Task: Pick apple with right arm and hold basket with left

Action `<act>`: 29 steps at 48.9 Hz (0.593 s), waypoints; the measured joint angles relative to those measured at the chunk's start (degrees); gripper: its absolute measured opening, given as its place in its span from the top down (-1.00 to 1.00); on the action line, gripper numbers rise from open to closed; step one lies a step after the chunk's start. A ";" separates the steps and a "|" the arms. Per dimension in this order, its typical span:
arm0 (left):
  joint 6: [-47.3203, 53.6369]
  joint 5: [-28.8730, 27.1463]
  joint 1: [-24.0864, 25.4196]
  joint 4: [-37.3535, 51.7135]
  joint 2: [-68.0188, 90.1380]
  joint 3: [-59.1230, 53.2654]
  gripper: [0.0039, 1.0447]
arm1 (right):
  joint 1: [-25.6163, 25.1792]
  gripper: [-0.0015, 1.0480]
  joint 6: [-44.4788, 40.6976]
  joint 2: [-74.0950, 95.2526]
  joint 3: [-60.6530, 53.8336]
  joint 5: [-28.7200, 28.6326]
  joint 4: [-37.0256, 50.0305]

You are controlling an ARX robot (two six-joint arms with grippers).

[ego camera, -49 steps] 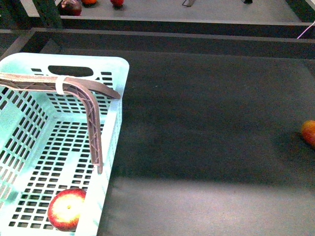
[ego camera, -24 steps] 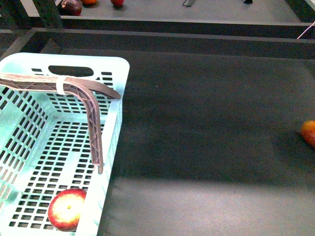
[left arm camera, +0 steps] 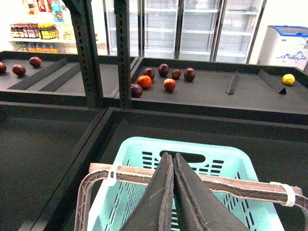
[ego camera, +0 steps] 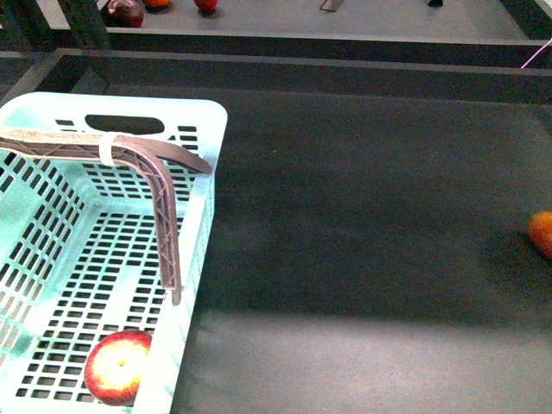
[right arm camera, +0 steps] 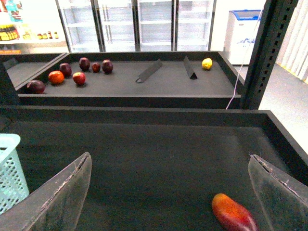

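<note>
The red apple (ego camera: 116, 366) with a yellow blush lies on the floor of the mint-turquoise basket (ego camera: 205, 185), in its near right corner. A grey-brown L-shaped bar (ego camera: 162, 207) with a white band spans the basket. In the left wrist view my left gripper (left arm camera: 173, 157) is shut, jaws pressed together, above that bar (left arm camera: 231, 185) and the basket's far rim (left arm camera: 144, 143). My right gripper (right arm camera: 169, 159) is open, with nothing between its fingers. It is over the dark tray, far to the right of the basket's corner (right arm camera: 8, 168). Neither arm shows in the front view.
A smaller orange-red fruit (ego camera: 542, 233) lies at the right edge of the dark tray, and in the right wrist view this fruit (right arm camera: 233, 214) is near the right finger. A raised black ledge (ego camera: 302, 65) bounds the tray at the back. Several fruits (left arm camera: 144, 82) sit on the shelf beyond.
The orange-red fruit at the right edge has not moved. The basket, the bar and the apple have not moved.
</note>
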 joint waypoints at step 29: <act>0.02 0.00 0.02 -15.41 -15.12 0.02 0.94 | 0.00 -0.83 0.00 0.00 0.00 0.00 -0.02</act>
